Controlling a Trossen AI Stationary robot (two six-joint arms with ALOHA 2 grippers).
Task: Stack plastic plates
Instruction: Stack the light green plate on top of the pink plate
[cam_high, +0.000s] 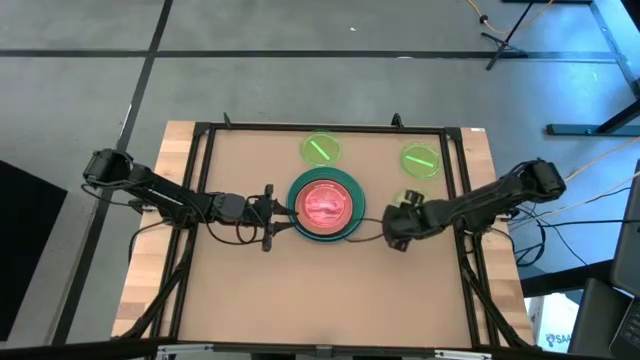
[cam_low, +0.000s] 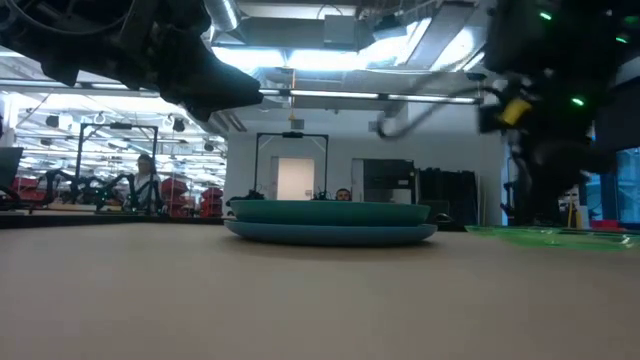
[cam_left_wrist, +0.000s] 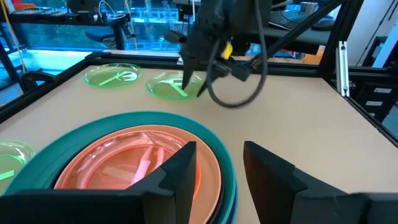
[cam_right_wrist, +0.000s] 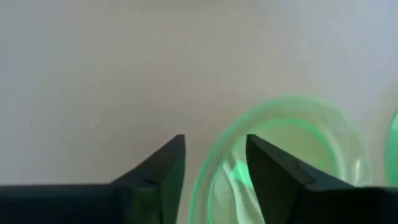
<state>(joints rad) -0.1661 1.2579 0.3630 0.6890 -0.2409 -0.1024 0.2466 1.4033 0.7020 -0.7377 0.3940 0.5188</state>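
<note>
A stack of plates (cam_high: 325, 205) rests flat on the table's middle, with a translucent pink-red plate (cam_left_wrist: 140, 165) lying on top of a teal one (cam_left_wrist: 217, 146). My left gripper (cam_left_wrist: 221, 146) is open, raised over the stack's left rim (cam_high: 292, 205). Three small green plates lie flat on the table: one (cam_high: 320, 150) toward the far edge, one (cam_high: 420, 160) at far right, and one (cam_right_wrist: 280, 149) under my right gripper. My right gripper (cam_right_wrist: 214, 140) is open, one finger over that plate's inside and one outside its rim. My right gripper comes from above with its fingers astride the near rim (cam_right_wrist: 217, 158) of the green plate, which lies flat on the table. Whether the fingers (cam_right_wrist: 270, 165) touch it, I cannot tell.
A black frame (cam_high: 200, 135) borders the tan table mat. Open mat lies toward the near edge (cam_high: 320, 300). Both arms reach in low from the left and right sides. People and equipment show in the room beyond the table (cam_low: 145, 180).
</note>
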